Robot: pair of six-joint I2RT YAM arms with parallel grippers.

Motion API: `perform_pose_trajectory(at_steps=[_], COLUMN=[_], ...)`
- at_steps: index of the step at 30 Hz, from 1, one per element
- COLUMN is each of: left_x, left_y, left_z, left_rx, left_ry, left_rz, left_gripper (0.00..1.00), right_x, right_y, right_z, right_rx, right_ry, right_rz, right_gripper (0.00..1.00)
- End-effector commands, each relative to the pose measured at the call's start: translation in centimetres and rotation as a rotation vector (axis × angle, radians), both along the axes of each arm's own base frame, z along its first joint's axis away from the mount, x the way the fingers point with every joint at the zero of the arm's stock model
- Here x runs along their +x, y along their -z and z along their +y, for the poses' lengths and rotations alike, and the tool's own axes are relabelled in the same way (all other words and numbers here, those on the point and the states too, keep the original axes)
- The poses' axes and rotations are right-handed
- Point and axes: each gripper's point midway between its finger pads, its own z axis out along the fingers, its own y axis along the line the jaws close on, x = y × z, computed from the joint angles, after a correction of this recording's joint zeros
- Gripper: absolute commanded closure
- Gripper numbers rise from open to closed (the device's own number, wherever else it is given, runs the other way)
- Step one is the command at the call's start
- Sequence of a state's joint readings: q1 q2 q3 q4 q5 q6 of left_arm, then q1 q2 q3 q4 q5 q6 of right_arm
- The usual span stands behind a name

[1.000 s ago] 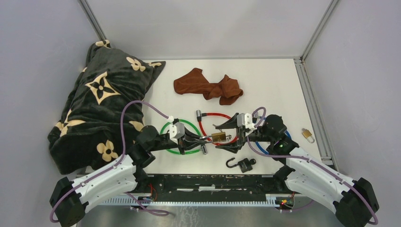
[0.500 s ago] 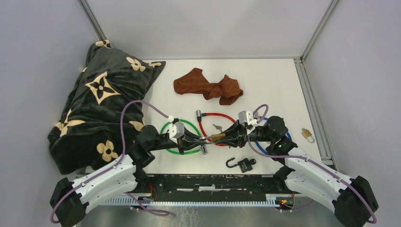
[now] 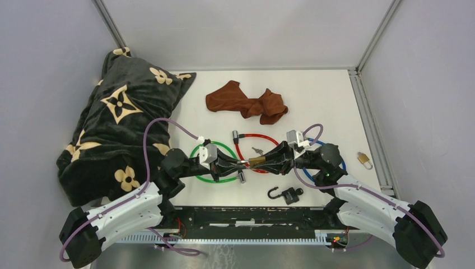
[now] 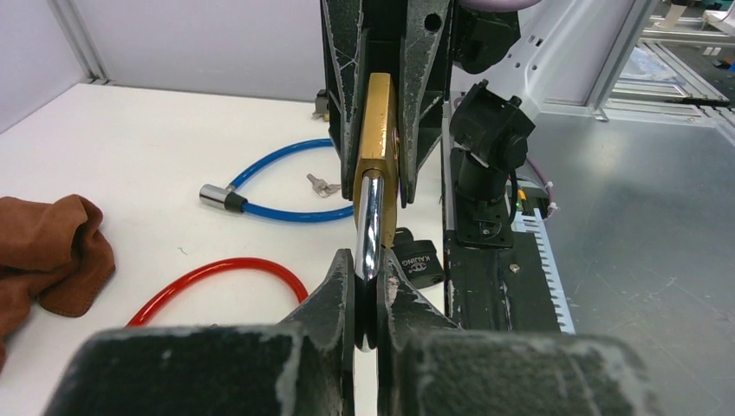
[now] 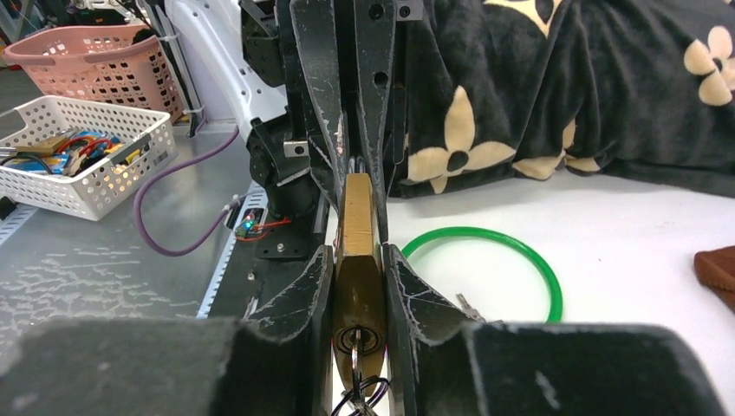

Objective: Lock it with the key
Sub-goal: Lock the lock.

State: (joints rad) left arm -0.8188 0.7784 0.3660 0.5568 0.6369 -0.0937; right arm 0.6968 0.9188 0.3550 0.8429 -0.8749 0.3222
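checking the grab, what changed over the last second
The right tool, open around the padlock a second ago, closed on its brass body, and its wrist shifted slightly right. Unchanged: the left tool stays shut on the shackle, with the padlock in the same spot; red cable, cloth and pillow did not move.

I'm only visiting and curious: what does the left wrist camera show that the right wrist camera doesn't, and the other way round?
Only the left wrist view: the shiny shackle pinched in the left claw, plus the blue cable, red cable, brown cloth and black padlock.
Only the right wrist view: the keyhole with what looks like a key in it, the green cable, flowered blanket and white basket.
Both: the brass padlock held between the two claws, with the right claw clamping its body.
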Motion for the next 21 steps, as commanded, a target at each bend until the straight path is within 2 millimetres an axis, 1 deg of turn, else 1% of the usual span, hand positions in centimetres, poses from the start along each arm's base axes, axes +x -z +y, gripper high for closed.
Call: perform_pose_trajectory(at_steps=[1, 3, 4, 6, 10, 17, 19, 21], left_x=[-2.5, -2.7, -2.7, -2.3, -1.0, -1.2, -1.5, -2.1], left_y=[-7.9, -7.9, -8.2, -9.1, -11.2, -12.0, -12.0, -11.4], left_z=[-1.0, -1.3, -1.4, -1.3, -0.7, -1.2, -1.6, -2.1], left_rx=[-0.225, -0.234, -0.244, -0.269, -0.318, -0.323, -0.31, -0.289], left_ry=[0.084, 0.086, 0.082, 0.056, -0.027, -0.008, 0.017, 0.049], left_rz=[-0.168, -0.155, -0.155, -0.177, -0.205, -0.217, -0.208, -0.184], left_gripper=[0.98, 0.98, 0.98, 0.98, 0.98, 0.98, 0.98, 0.98], right_x=[-1.8, -1.5, -1.4, -1.1, 0.1, 1.2, 1.2, 1.2], right_y=[-3.1, -3.2, -2.8, -1.8, 1.0, 3.6, 3.6, 3.0], right_z=[1.5, 1.8, 1.9, 1.9, 1.9, 3.0, 3.3, 3.6], right_rx=[0.081, 0.086, 0.077, 0.051, -0.02, -0.085, -0.078, -0.058], right_ry=[-0.065, -0.048, -0.046, -0.031, 0.026, 0.018, 0.009, -0.004], right_rz=[-0.033, -0.027, -0.019, -0.012, 0.005, 0.054, 0.065, 0.064], right_gripper=[1.0, 1.0, 1.0, 1.0, 1.0, 1.0, 1.0, 1.0])
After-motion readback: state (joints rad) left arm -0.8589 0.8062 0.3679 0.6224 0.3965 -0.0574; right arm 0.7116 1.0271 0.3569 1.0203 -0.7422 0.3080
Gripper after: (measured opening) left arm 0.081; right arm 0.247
